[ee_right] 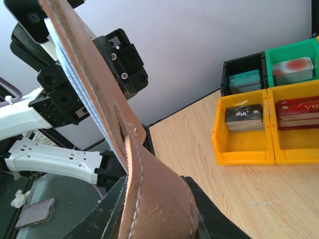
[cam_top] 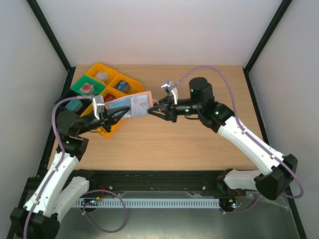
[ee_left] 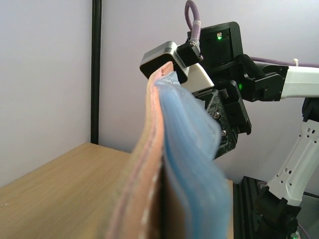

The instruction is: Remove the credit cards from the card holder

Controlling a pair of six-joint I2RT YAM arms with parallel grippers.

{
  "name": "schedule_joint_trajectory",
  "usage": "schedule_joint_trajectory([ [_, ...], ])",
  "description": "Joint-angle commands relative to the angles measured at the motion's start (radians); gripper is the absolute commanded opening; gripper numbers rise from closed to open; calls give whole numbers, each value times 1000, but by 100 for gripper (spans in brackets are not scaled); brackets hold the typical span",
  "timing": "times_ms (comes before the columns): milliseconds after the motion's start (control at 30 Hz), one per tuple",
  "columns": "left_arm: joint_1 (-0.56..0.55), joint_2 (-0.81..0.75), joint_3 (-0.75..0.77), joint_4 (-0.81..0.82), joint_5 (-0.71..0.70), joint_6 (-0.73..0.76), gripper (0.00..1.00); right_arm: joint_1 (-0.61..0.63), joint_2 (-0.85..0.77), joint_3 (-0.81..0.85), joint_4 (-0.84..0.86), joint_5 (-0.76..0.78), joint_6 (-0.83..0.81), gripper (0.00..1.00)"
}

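Top external view: the credit cards (cam_top: 130, 105) are held up in the air above the table (cam_top: 174, 144), between the left gripper (cam_top: 113, 115) and the right gripper (cam_top: 152, 110). In the right wrist view the card holder (ee_right: 154, 199) is shown edge-on, and its brown stitched leather is between the right gripper's part-open fingers. The pale blue cards are pressed flat against its far face. The left gripper is closed on the opposite end of the holder; whether the cards are pinched there as well cannot be told. In the left wrist view the blue stack is seen lying along the holder, bowed a little but not drawn free. The task is therefore judged to be at an early stage: the holder is lifted and gripped by the left gripper only, yet no card is seen separated from it. The pulling out of the cards is left to be done.
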Motion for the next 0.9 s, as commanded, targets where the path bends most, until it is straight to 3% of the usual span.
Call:
schedule_joint_trajectory([
  [0,6,-10,24,25,26,26,2,-3,4,30,3,41,-26,25],
  [233,5,-12,23,24,38,39,2,-3,1,68,-35,128,-57,30],
  [433,5,-13,21,19,33,40,2,15,5,33,79,107,33,35],
  [700,5,-17,12,15,9,30,2,62,35,39,138,37,86,55],
  [867,6,-19,3,11,-5,28,2,116,60,46,175,100,128,71],
])
